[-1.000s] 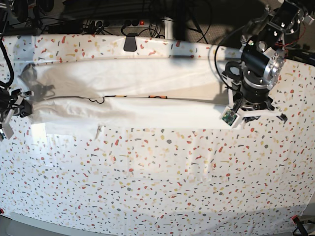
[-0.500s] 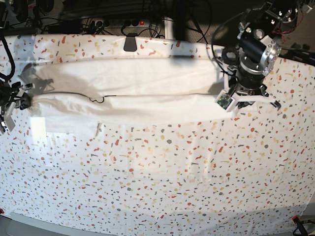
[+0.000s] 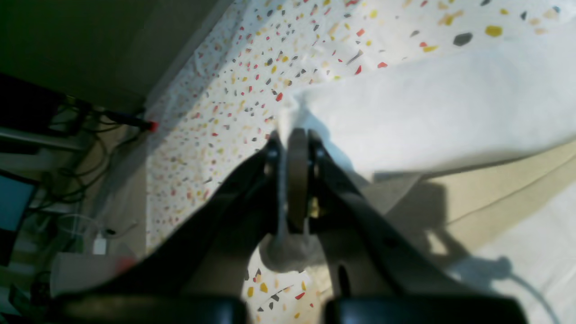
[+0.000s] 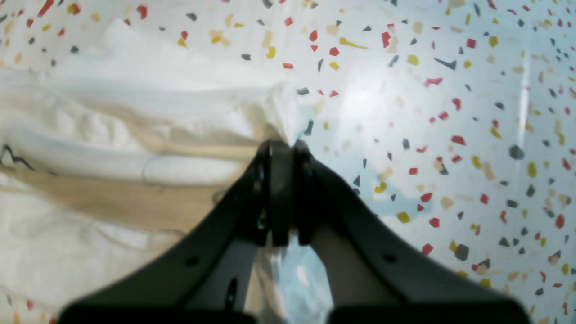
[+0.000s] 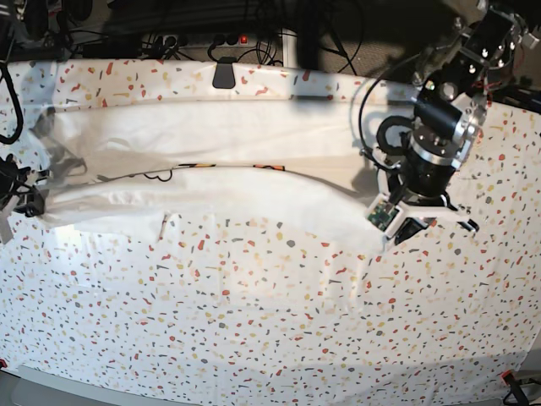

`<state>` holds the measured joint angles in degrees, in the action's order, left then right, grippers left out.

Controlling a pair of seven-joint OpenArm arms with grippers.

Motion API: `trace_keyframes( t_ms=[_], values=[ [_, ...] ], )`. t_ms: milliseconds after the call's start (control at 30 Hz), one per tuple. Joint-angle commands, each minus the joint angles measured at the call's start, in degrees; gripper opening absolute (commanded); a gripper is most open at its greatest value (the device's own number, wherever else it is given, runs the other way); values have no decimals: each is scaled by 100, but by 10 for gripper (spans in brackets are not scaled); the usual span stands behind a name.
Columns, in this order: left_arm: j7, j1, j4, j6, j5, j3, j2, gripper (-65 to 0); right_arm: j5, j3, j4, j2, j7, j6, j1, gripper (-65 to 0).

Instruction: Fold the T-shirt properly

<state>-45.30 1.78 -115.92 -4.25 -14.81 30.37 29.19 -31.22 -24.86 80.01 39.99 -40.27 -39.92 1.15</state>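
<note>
Pinching white cloth, the left gripper (image 3: 292, 139) clamps a T-shirt (image 5: 211, 161) corner; fabric spreads ahead and rightward. The right gripper (image 4: 281, 146) nips another edge, shirt lying left of it, speckled table cover (image 4: 450, 112) right.

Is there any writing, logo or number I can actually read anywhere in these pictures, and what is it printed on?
No text can be read in any view.
T-shirt: only slivers of orange and yellow print show at the fold in the base view, too little to read.
Table cover: coloured specks only, no lettering.
Small green board on the left arm: markings too small to read.
</note>
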Motion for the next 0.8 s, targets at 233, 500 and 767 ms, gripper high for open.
trace_keyframes(
  t_ms=[233, 500, 767],
  values=[
    [459, 662, 1368, -70, 291, -42, -7, -650, 308, -57, -935, -214, 245, -8, 1228, -650],
    [610, 1126, 1812, -70, 413, -42, -74, -650, 1010, 208, -1569, -352, 446, -8, 2096, -650],
    [46, 1080, 1803, -70, 627, -42, -72, -650, 1115, 603, -1644, -350, 439, -8, 1740, -650]
  ],
)
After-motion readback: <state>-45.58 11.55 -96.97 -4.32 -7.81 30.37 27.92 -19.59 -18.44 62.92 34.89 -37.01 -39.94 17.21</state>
